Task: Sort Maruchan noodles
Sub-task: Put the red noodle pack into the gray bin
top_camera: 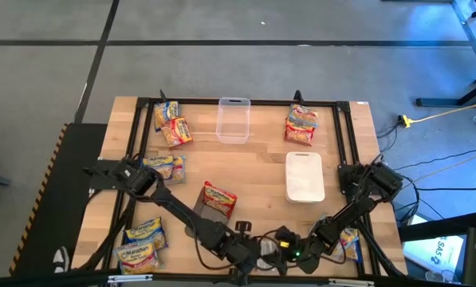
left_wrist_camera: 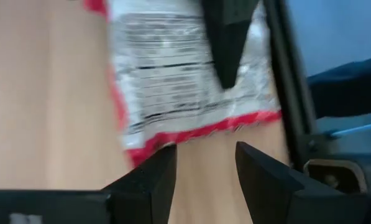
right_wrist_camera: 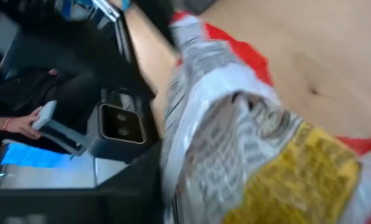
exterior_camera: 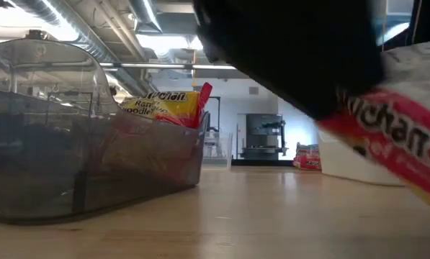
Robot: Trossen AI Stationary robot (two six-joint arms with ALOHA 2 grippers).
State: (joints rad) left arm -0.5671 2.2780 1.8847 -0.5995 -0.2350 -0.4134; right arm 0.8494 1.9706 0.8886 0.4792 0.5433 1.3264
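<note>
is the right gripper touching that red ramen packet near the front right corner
Touching. In the right wrist view the red ramen packet fills the frame against the right gripper.

My right gripper (top_camera: pixel 327 239) hides most of a noodle packet (top_camera: pixel 350 242). Low view: dark arm blocks upper middle; red-labelled packet (exterior_camera: pixel 402 140) cut off, blurred.

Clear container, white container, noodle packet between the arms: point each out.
clear container (top_camera: pixel 232 121), high view, its bare floor
white container (top_camera: pixel 304 176), high view, middle of its top
noodle packet (top_camera: pixel 219 198), high view, its printed front
</note>
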